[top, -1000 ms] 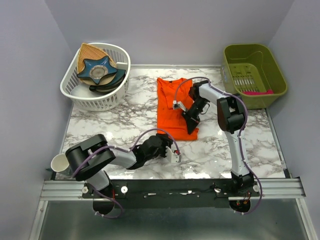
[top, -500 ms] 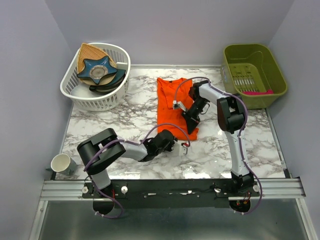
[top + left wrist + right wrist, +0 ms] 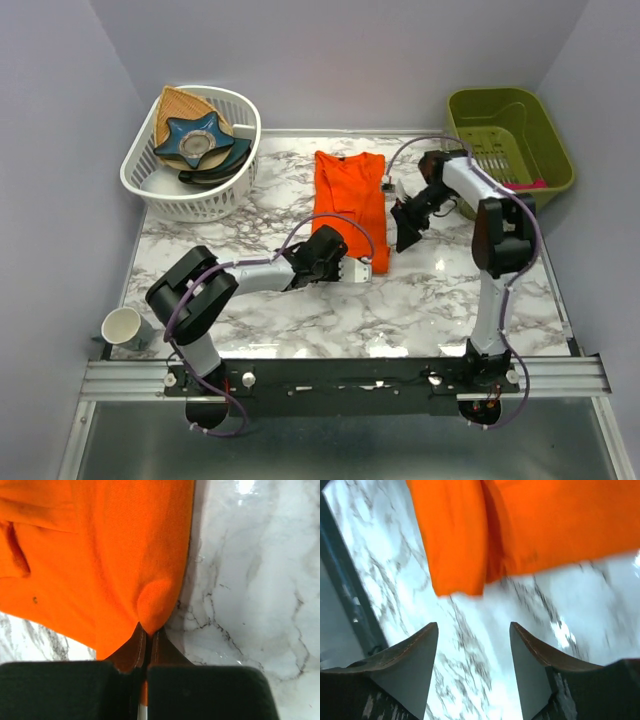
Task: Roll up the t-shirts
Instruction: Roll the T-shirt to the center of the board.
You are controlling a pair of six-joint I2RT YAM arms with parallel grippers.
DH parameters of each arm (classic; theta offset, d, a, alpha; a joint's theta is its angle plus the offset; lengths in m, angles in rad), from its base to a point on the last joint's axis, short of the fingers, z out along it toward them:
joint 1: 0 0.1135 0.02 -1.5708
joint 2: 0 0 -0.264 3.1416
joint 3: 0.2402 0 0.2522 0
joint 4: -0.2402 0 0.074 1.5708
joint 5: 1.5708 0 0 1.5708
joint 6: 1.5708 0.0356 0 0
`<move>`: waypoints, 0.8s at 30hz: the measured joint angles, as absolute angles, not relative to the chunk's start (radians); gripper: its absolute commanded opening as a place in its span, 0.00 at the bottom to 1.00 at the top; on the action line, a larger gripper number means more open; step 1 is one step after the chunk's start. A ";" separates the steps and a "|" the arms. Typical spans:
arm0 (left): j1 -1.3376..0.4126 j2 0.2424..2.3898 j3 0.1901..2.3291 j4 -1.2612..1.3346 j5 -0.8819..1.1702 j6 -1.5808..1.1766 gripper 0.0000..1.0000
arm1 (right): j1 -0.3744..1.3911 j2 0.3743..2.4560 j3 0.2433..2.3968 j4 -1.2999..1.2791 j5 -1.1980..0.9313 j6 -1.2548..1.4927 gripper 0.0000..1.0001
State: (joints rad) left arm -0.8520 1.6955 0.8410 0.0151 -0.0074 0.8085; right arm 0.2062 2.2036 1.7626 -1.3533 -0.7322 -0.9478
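Near the middle of the marble desk (image 3: 250,240), a bit closer to the far edge, my orange t-shirt (image 3: 348,195) lies flat. It is folded into a long thin strip. The long way of the strip runs from the far edge of the desk toward the near edge. The neck hole is at the far end and the bottom hem is at the near end.

My left pincer (image 3: 148,642) is at that near end, close to the shirt's left side. Its two fingers are squeezed together on a small bump of orange cloth, so it has hold of the hem. From this pincer, the whole shirt stretches away toward the far edge. I think that is the way the roll has to go.

My right pincer (image 3: 472,627) hangs over bare marble just beside the shirt's right side. Its fingers are spread wide and hold nothing. It is not touching the cloth. The left one is the nearer arm for starting the roll.

The shirt is bright orange and plain, and it looks soft. I can see one tiny dark speck (image 3: 35,599) on it. Its edges look a little wavy, not sharp
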 measured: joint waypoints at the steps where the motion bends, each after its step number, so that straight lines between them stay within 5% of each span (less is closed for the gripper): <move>1: -0.844 1.692 0.850 -0.010 0.014 0.807 0.00 | 0.182 2.135 1.705 -1.314 -0.727 -0.942 0.99; 12: -0.767 1.703 1.018 -0.286 0.279 0.806 0.00 | 0.324 1.335 0.880 -0.638 -0.683 -1.023 1.00; 24: -0.725 1.756 1.118 -0.434 0.430 0.762 0.00 | 0.482 1.322 0.727 -0.276 -0.555 -1.040 1.00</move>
